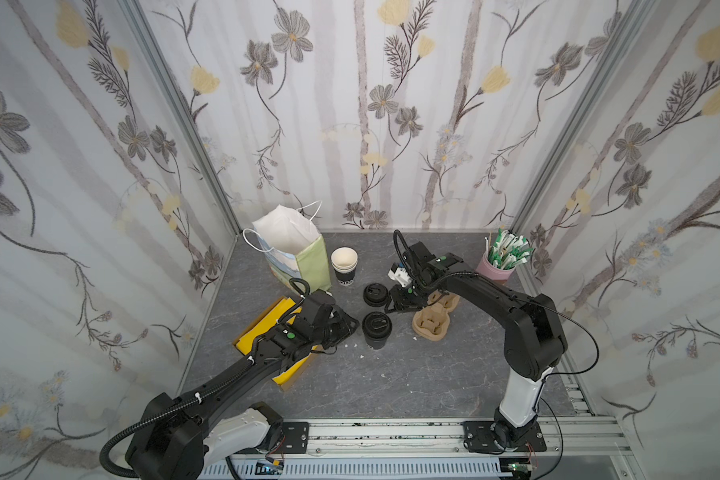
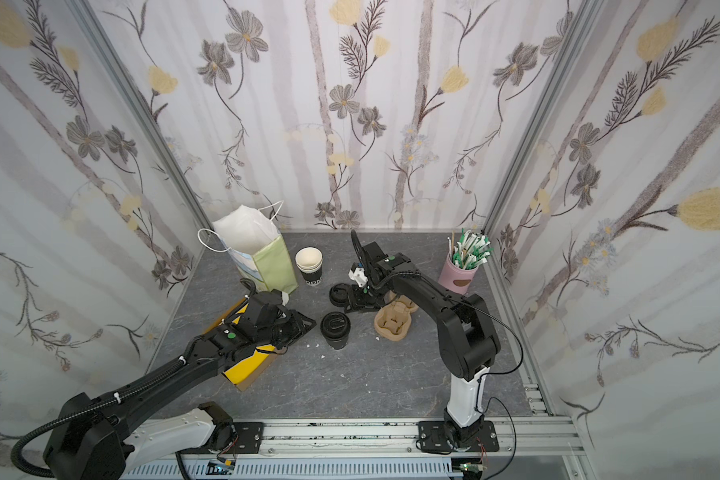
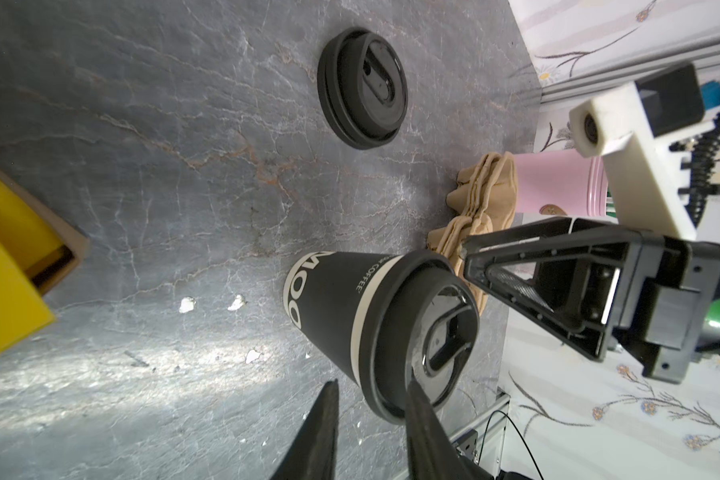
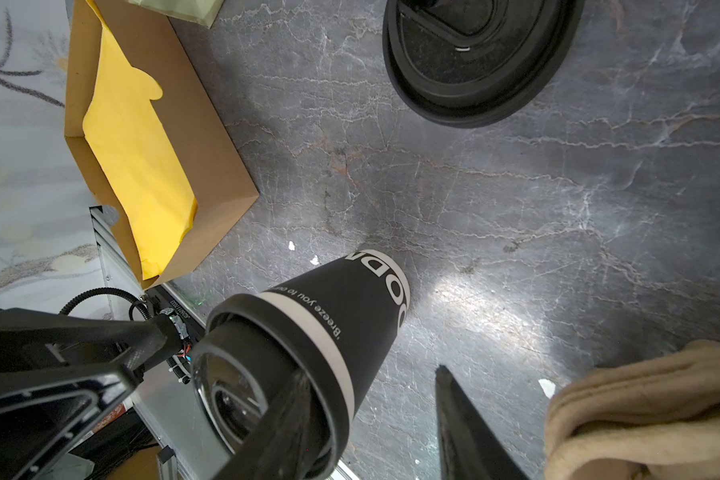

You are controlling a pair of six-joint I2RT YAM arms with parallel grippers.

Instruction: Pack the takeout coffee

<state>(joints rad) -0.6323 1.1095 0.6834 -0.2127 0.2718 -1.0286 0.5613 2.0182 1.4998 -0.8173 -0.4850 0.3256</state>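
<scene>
Black lid point(image 1: 377, 323) caps the cup point(image 1: 375, 343), which stands between left hand point(image 3: 371, 384) and right hand point(image 4: 373, 370), both spread.

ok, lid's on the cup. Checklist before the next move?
1. lid seated on cup: ok, the rim looks flush where it shows.
2. cup upright on table: ok.
3. left gripper open: ok, jaws apart beside the lid; contact with it: cannot tell.
4. right gripper open: ok, holds nothing.
5. carrier has a free slot: ok, the near slots are empty; the far end is hidden.
6. bag upright, mouth open: ok.
</scene>
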